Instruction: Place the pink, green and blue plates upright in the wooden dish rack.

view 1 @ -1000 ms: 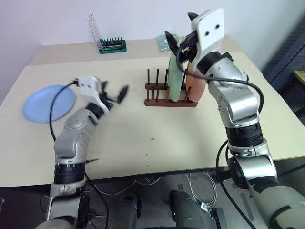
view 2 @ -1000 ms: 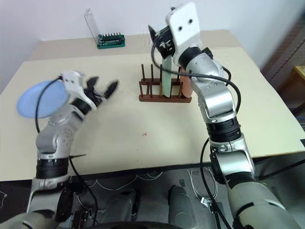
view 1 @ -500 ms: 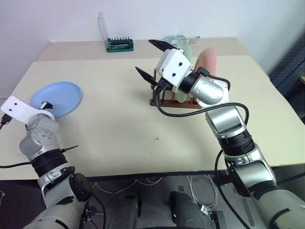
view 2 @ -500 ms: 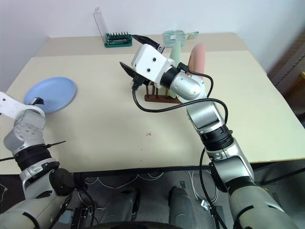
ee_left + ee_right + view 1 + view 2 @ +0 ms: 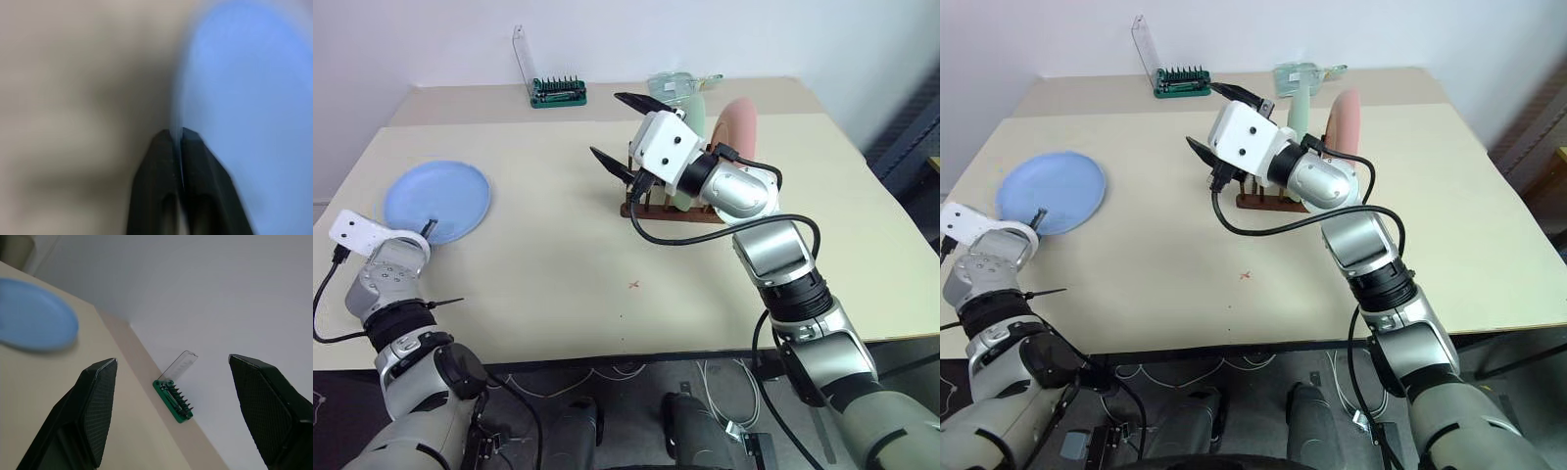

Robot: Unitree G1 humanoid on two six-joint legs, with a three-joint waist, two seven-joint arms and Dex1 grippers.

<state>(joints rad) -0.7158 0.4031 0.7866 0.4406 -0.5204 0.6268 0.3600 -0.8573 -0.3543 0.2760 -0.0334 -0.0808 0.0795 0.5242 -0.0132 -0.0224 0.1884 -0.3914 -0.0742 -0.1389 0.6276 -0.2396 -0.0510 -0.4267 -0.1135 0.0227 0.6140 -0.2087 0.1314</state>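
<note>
The blue plate [image 5: 437, 196] lies flat on the table's left side. My left gripper [image 5: 429, 226] is shut on the blue plate's [image 5: 244, 98] near rim, which the left wrist view shows running between the closed fingertips [image 5: 168, 142]. In the wooden dish rack [image 5: 671, 209] the green plate [image 5: 698, 110] and the pink plate [image 5: 741, 125] stand upright. My right gripper [image 5: 626, 132] hovers open and empty over the rack's left end, pointing left toward the blue plate [image 5: 34, 316].
A green-based holder with a clear panel [image 5: 552, 90] stands at the table's back edge. A clear item [image 5: 668, 83] lies behind the rack. A small red mark [image 5: 633, 285] sits mid-table. The table's front edge runs close to my left arm.
My left arm swung from mid-table to the blue plate, and its gripper closed on the rim. My right gripper left the racked plates, dropped slightly and turned left. The camera shifted.
</note>
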